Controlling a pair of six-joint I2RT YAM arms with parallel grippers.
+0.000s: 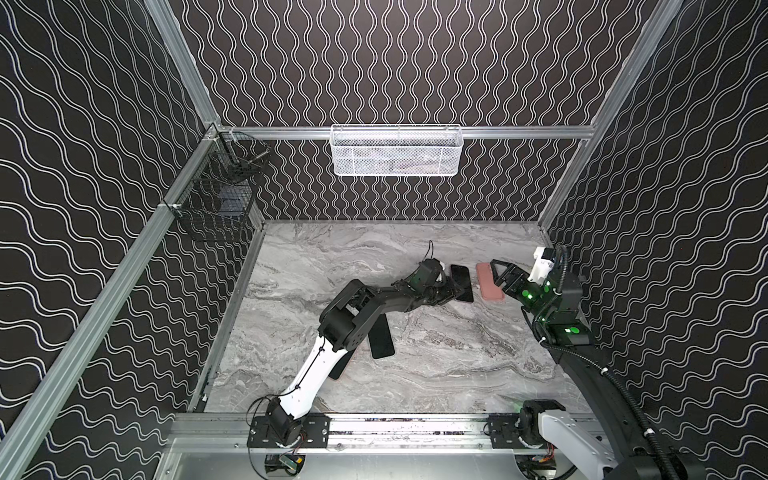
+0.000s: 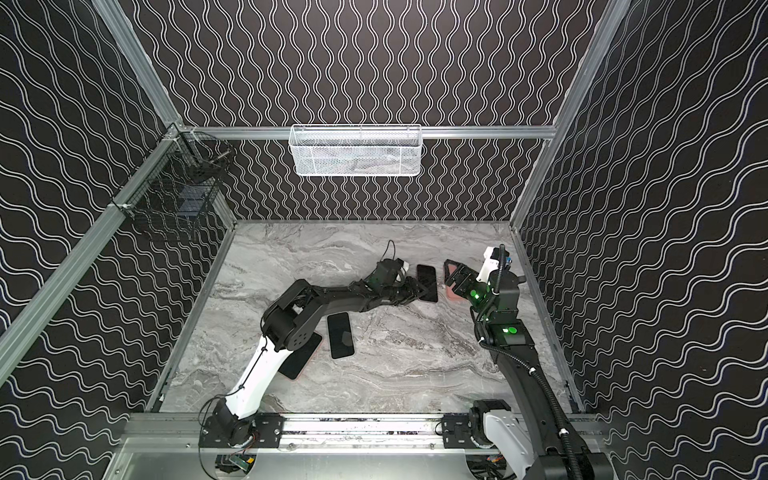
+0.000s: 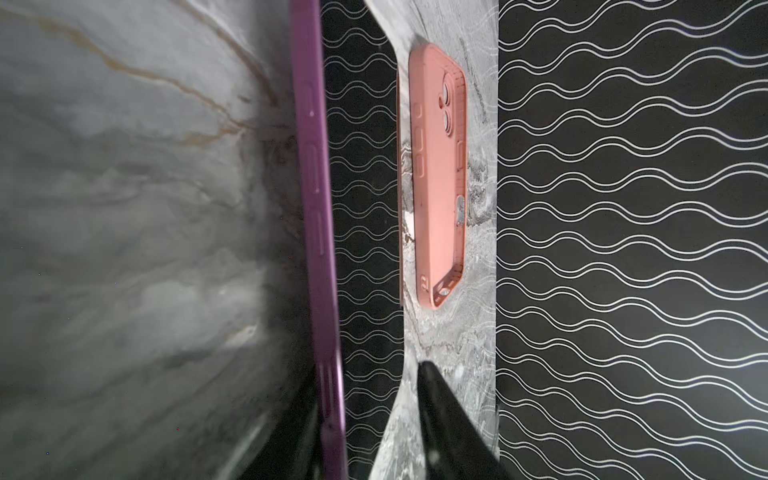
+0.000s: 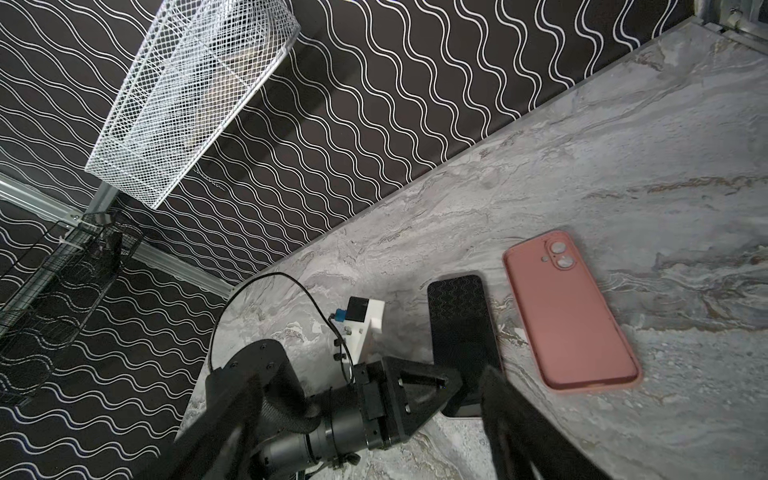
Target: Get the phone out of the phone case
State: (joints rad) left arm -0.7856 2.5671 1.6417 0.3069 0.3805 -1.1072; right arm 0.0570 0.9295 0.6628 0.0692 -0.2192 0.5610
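Observation:
The phone (image 1: 462, 278) (image 2: 428, 278) lies screen up on the marble table, out of the case, its purple edge (image 3: 316, 208) close in the left wrist view. My left gripper (image 1: 455, 291) (image 3: 365, 374) straddles the phone's near end with its jaws apart: one finger (image 3: 440, 415) stands off the screen, the other sits dark behind the purple edge. The pink phone case (image 1: 485, 282) (image 3: 436, 174) (image 4: 569, 311) lies empty, open side up, just right of the phone (image 4: 461, 324). My right gripper (image 1: 500, 276) (image 2: 453, 274) hovers open over the case, holding nothing.
A black phone (image 1: 380, 340) (image 2: 340, 334) lies mid-table by the left arm's elbow, and another dark phone (image 2: 299, 357) lies partly under that arm. A white mesh basket (image 1: 397, 151) hangs on the back wall and a black wire basket (image 1: 220, 195) on the left rail.

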